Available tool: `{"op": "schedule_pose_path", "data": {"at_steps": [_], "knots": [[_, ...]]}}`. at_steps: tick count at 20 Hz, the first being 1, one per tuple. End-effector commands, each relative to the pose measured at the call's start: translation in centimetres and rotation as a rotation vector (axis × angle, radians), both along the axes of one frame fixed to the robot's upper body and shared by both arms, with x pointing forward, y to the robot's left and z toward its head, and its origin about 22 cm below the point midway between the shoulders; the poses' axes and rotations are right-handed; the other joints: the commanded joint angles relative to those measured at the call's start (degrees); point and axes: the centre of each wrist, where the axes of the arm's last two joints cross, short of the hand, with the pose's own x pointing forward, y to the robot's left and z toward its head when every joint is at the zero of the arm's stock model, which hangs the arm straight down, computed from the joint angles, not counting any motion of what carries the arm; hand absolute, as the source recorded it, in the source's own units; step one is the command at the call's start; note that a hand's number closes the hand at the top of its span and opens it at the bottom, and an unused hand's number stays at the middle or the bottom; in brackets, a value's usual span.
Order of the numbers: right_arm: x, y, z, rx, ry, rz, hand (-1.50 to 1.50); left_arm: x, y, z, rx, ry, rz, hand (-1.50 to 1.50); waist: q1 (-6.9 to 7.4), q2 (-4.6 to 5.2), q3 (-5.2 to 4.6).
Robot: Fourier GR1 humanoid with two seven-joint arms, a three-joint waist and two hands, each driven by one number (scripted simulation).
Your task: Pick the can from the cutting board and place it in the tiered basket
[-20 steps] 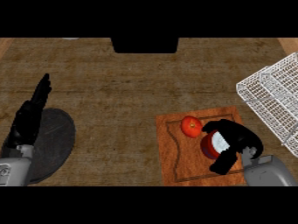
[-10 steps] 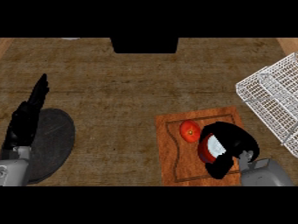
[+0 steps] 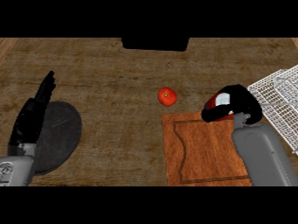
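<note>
My right hand [image 3: 236,104] is curled round a red can [image 3: 220,103] with a pale top, held just past the far right corner of the wooden cutting board [image 3: 199,151]. The white wire tiered basket [image 3: 292,105] stands directly to the right of that hand, close to it. My left hand [image 3: 35,111] rests open at the left, fingers straight and pointing away, over the edge of a dark round plate [image 3: 59,133].
A red tomato [image 3: 168,96] lies on the counter just beyond the board's far left corner. A black block [image 3: 155,43] sits at the counter's far edge, centre.
My right hand closed on the can and lifted it up and away from the board toward the basket. The view has shifted, and the tomato now lies off the board.
</note>
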Motion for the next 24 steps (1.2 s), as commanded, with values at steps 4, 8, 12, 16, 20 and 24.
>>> {"op": "schedule_pose_path", "data": {"at_steps": [4, 8, 12, 16, 20, 24], "knots": [[4.3, 0.7, 5.5, -0.042, -0.371, -0.468, 1.5, 0.7, -0.5, 0.4, -0.01, 0.009, -0.03, 0.0, 1.57, 0.27, 0.01], [6.3, 0.6, 9.6, -0.218, -0.588, -0.568, 1.5, 1.1, -0.9, 0.4, -0.006, 0.006, -0.049, 0.0, 2.23, 0.5, -0.18], [7.5, 2.5, 12.2, -0.355, -0.732, -0.633, 1.5, 1.9, -1.6, 1.2, 0.003, -0.003, -0.032, 0.0, 1.28, 0.0, -0.09], [9.1, 3.9, 15.6, -0.48, -0.763, -0.692, 1.5, 1.3, -1.7, 0.1, 0.016, 0.001, -0.022, 0.0, 0.85, -0.26, -0.08], [10.5, 3.5, 18.5, -0.632, -0.67, -0.712, 1.5, 1.2, -0.3, 0.7, -0.009, 0.032, -0.01, 0.0, -0.51, -0.82, -0.01], [11.5, 3.8, 19.3, -0.556, -0.631, -0.71, 1.5, -0.3, 0.1, -0.5, 0.006, 0.012, -0.006, 0.0, -0.74, -0.93, 0.07]]}}
